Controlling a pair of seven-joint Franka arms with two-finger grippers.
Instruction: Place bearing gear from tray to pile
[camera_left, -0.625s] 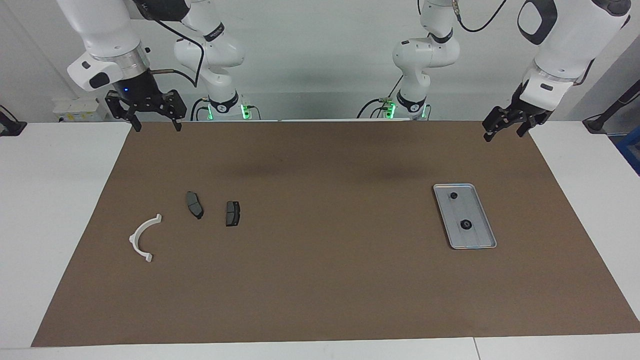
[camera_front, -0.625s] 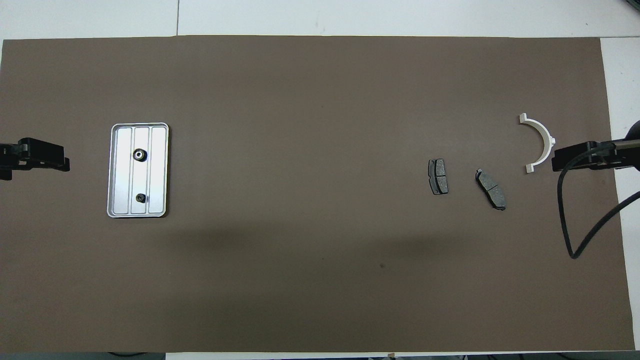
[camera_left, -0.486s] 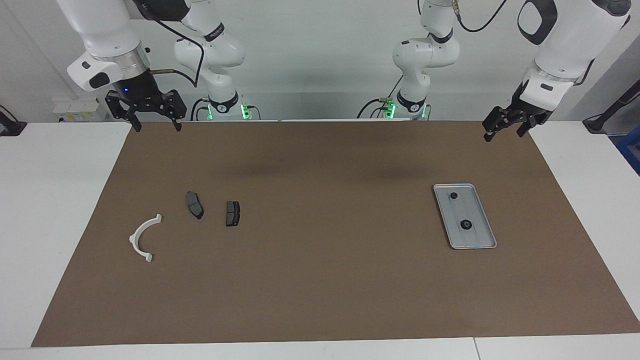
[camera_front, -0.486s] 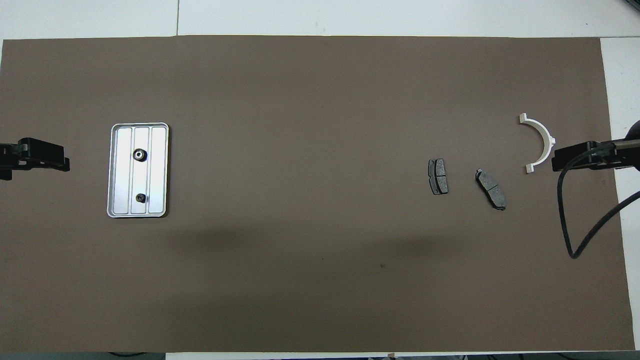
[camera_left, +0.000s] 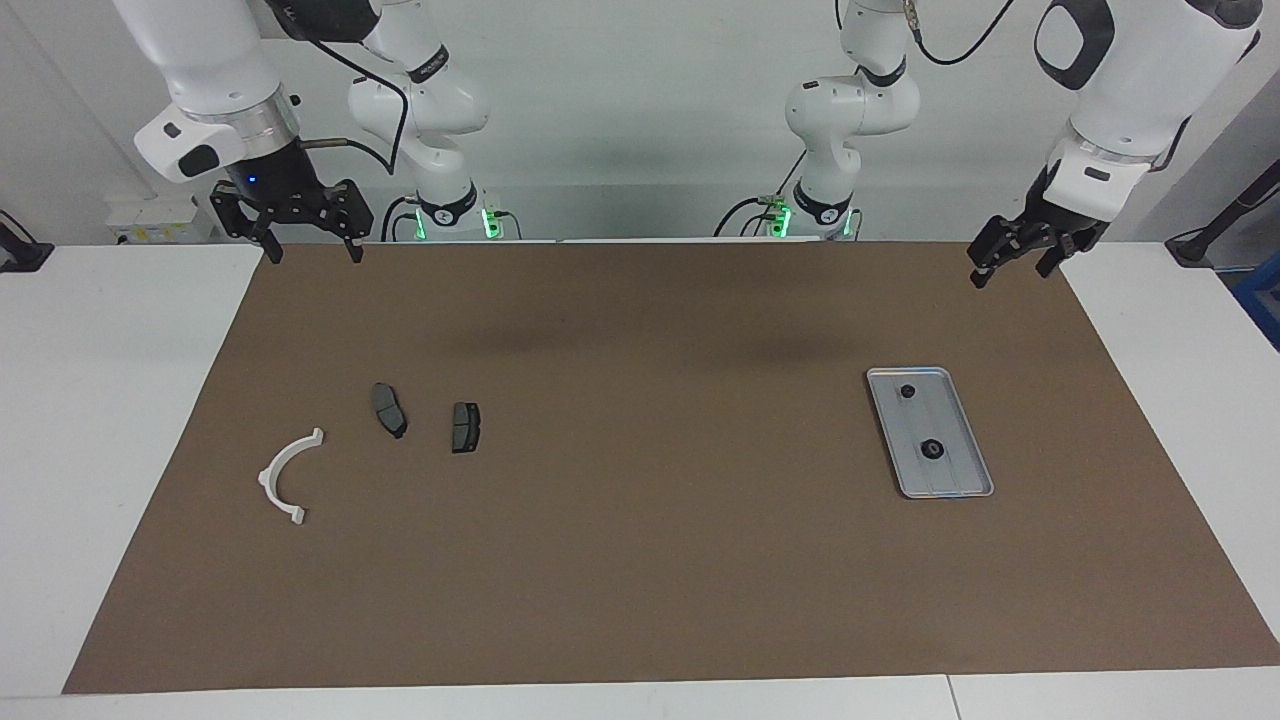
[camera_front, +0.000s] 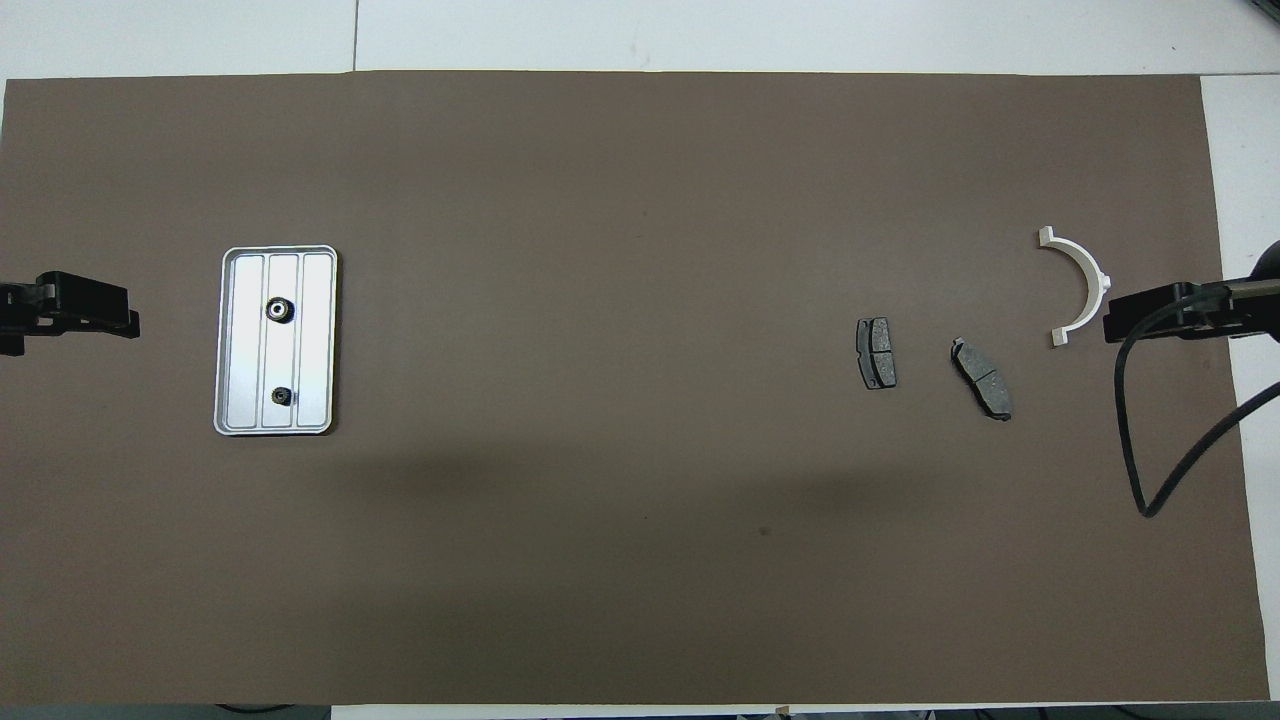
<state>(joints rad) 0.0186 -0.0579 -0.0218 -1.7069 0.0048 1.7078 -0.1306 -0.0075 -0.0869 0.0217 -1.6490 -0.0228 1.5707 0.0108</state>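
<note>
Awaiting pickup: two small black toothed metal gears in the shallow, ridged silver-grey metal tray, nine o'clock in the overhead view.

Up over the middle of the left and right edges of the brown mat: left gripper and right gripper, fingers spread, holding nothing. In the tray, smaller gear at six o'clock overhead, larger gear at twelve. Well apart at three o'clock, the pile: two dark grey brake-pad pieces, white curved plastic half-ring. Probably light, rigid, slick; best pinched across the toothed rim from above.

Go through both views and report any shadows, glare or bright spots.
Facing view: two soft dark shadow patches on the brown mat near the robots, green lights glowing at the arm bases. Overhead view: the tray reflects bright, nearly white, and a broad faint shadow band crosses the mat nearer the robots.
</note>
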